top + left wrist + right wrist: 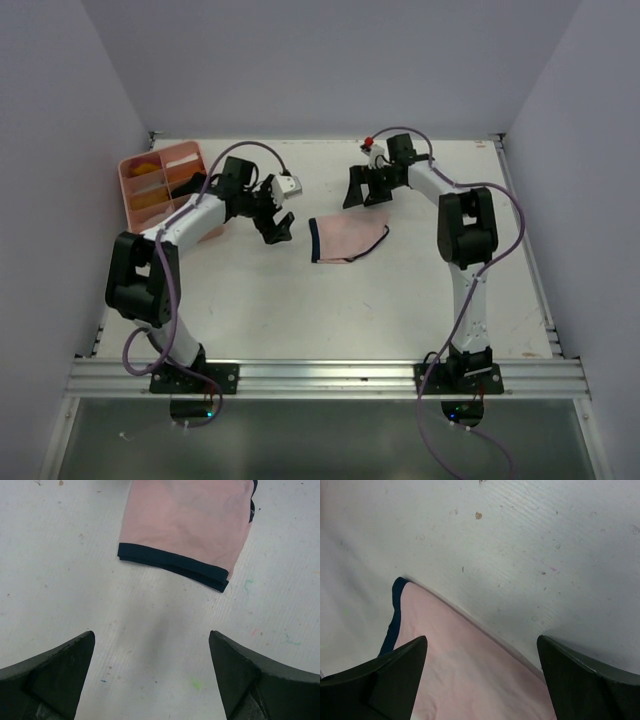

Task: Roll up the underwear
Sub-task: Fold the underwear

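The pale pink underwear (346,241) with thin dark edging lies flat on the white table near the middle. In the left wrist view the underwear (187,525) lies ahead of my fingers, its dark band nearest them. My left gripper (279,226) is open and empty just left of it, apart from it (151,640). My right gripper (363,190) is open and empty just behind the garment; the wrist view (481,642) shows pink cloth (470,680) below the spread jaws. The dark olive-brown garment does not show.
A pink compartment tray (125,186) with yellow and orange things in it stands at the back left, beside my left arm. A pale pink patch (210,234) shows by my left forearm; I cannot tell what it is. White walls close in the table.
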### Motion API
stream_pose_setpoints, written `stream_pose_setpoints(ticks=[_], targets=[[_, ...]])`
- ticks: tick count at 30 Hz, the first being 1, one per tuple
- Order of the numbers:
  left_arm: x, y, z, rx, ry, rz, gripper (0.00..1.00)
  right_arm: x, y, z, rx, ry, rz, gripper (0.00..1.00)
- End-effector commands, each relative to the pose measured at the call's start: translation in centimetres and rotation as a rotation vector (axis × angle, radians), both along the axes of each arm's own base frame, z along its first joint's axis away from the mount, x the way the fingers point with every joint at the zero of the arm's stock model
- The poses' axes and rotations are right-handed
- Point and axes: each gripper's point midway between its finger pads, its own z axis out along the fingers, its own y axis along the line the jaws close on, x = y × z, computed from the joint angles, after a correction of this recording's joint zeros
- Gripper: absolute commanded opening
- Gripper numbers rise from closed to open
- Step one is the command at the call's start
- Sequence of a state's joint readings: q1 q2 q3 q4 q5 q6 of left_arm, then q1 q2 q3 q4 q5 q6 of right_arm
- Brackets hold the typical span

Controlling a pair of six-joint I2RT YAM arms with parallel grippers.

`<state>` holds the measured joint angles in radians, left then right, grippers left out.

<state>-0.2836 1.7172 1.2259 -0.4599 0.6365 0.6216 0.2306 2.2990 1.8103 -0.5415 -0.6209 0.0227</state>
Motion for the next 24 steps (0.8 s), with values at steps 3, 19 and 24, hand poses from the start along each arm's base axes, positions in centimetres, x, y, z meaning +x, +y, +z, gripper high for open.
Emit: stream_pose_setpoints(ticks=[3,19,24], targets=[[-1.0,0.4,1.2,-0.014,-0.018,0.031,1.00,-3.2,-0.3,-1.1,0.001,0.070,0.014,0.95],[-7.8,1.1,0.5,-0.036,-0.030,-0.020,1.00,-13.7,2.4,-3.0,-0.001,0.177,0.134,0.94],[-10.3,2.0,-0.4,0.060,-0.153,-0.104,1.00,-13.6,4.8,-3.6,-0.012,0.169,0.177,0.94]])
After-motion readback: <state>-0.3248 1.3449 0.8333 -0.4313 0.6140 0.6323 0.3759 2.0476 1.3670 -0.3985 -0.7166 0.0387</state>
